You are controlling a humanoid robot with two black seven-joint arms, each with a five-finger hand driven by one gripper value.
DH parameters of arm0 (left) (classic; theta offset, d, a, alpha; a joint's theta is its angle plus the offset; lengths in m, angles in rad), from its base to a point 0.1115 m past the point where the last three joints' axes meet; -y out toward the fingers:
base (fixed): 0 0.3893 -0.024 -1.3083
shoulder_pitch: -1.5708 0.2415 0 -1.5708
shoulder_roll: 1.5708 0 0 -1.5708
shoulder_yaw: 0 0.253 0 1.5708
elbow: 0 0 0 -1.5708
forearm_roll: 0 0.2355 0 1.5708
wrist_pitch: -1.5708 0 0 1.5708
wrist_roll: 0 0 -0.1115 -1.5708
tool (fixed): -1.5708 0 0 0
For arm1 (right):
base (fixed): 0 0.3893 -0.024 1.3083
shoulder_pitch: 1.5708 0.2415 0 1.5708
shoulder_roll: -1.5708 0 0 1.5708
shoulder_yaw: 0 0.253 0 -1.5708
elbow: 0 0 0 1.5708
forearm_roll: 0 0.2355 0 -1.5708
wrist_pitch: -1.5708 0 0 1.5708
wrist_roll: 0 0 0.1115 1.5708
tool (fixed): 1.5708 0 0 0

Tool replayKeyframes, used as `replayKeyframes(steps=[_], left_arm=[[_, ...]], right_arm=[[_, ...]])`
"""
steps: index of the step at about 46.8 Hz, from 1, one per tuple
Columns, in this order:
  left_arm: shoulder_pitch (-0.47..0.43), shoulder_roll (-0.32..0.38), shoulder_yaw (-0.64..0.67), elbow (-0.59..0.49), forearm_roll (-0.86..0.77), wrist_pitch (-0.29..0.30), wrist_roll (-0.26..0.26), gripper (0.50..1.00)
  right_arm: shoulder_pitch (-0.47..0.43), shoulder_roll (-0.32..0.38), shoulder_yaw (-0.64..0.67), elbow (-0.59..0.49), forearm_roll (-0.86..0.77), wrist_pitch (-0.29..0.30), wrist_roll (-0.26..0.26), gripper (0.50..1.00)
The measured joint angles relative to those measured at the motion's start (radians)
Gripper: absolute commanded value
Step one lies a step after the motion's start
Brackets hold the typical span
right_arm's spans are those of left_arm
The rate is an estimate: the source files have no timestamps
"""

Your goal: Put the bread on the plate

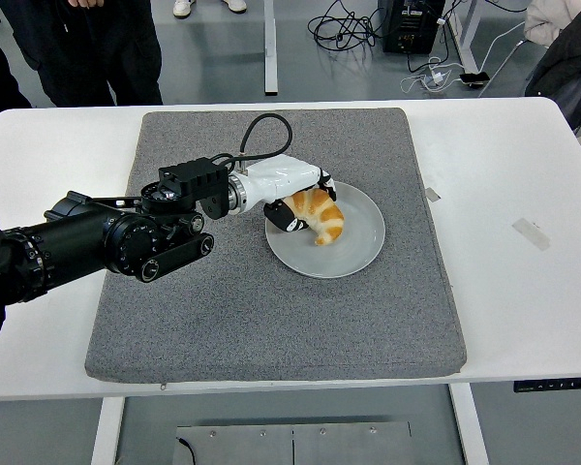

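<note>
A golden croissant (pixel 318 214) is held in my left hand (pixel 303 201), which has a white shell and black fingers curled around the bread. The croissant rests low on the left part of a grey round plate (pixel 353 247), touching or just above its surface. The plate sits on a grey mat (pixel 271 300) in the middle of the white table. My left arm reaches in from the left edge across the mat. My right arm is out of view.
The white table (pixel 523 281) surrounds the mat, with a strip of tape (pixel 531 233) at the right and a smaller bit (pixel 433 194) beside the mat. People's legs (pixel 97 48) stand beyond the far edge. Cables (pixel 358 24) lie on the floor behind.
</note>
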Motion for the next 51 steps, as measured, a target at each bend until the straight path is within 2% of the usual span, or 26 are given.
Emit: replayKeyframes(steps=[29,31,34,36,37,41,51], left_arm=[[0.014,0.000,0.036,0.000,-0.005,-0.001,-0.001,0.500],[0.014,0.000,0.036,0.000,-0.011,-0.001,0.001,0.650],[0.014,0.000,0.032,-0.001,-0.020,-0.002,0.004,0.820],[0.013,0.000,0.031,-0.002,-0.027,-0.003,0.004,0.911],[0.011,0.000,0.030,-0.002,-0.033,-0.004,0.004,0.934],[0.002,0.000,0.030,-0.005,-0.069,-0.010,0.004,0.964],[-0.031,0.000,0.026,-0.021,-0.115,-0.026,0.000,0.974]], right_arm=[[0.000,0.000,0.000,0.000,0.000,0.000,0.000,1.000],[0.000,0.000,0.000,0.000,0.000,0.000,0.000,1.000],[0.000,0.000,0.000,0.000,0.000,0.000,0.000,1.000],[0.000,0.000,0.000,0.000,0.000,0.000,0.000,1.000],[0.000,0.000,0.000,0.000,0.000,0.000,0.000,1.000],[0.000,0.000,0.000,0.000,0.000,0.000,0.000,1.000],[0.000,0.000,0.000,0.000,0.000,0.000,0.000,1.000]])
